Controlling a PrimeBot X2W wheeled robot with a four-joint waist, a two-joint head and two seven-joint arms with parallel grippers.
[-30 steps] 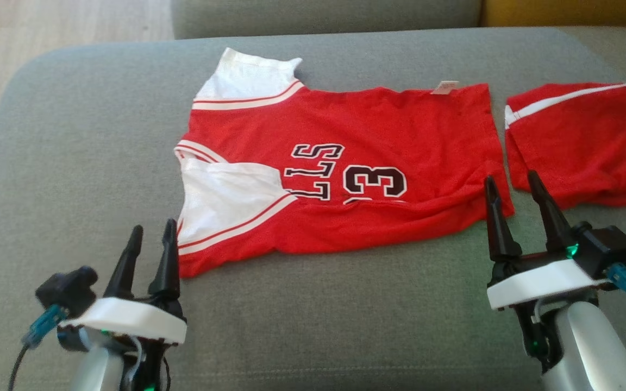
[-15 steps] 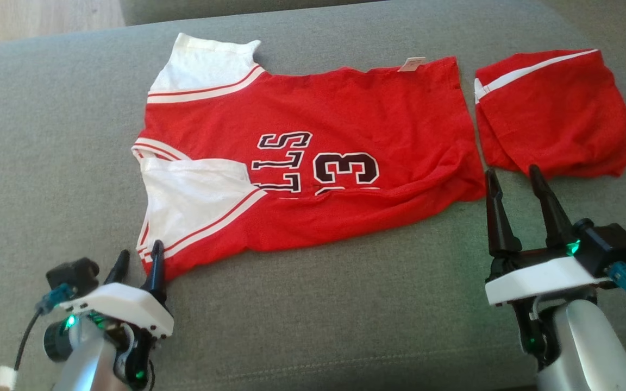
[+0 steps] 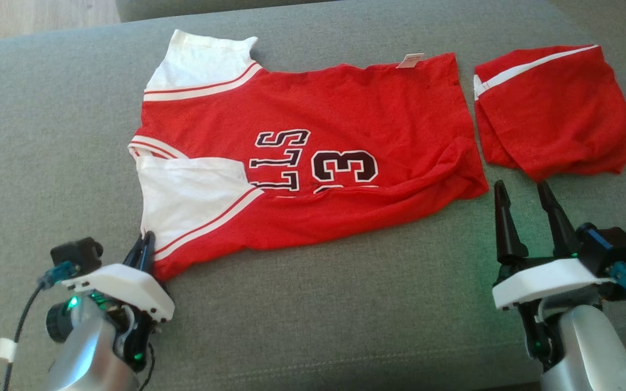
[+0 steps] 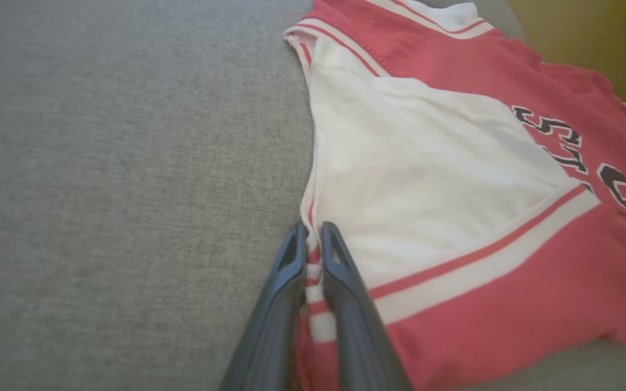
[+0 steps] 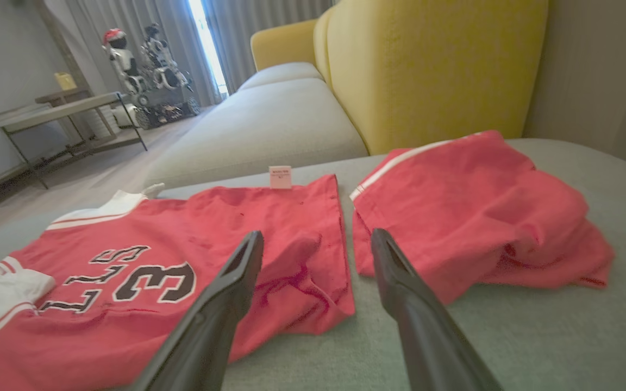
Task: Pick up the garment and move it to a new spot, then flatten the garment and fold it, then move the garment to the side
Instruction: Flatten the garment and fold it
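The garment is a red jersey (image 3: 345, 119) with white sleeves and black lettering, lying spread on the grey cushion (image 3: 313, 304). My left gripper (image 3: 146, 244) is at its near left corner, shut on the sleeve's striped hem. In the left wrist view the two fingers of the left gripper (image 4: 313, 239) pinch the red-and-white edge of the jersey (image 4: 454, 163). My right gripper (image 3: 525, 190) stands open just off the jersey's near right corner, with nothing between its fingers. In the right wrist view, the right gripper (image 5: 315, 239) points at the gap beside the jersey (image 5: 155, 244).
A bundled pair of red shorts (image 3: 552, 108) with a white stripe lies right of the jersey, close to my right gripper. A yellow sofa back (image 5: 432, 65) rises behind them. Wooden floor (image 3: 30, 16) lies beyond the cushion's far left edge.
My left gripper has moved down to the sleeve hem and shut on it. The head camera has tilted, shifting the whole picture. The right gripper stays open.
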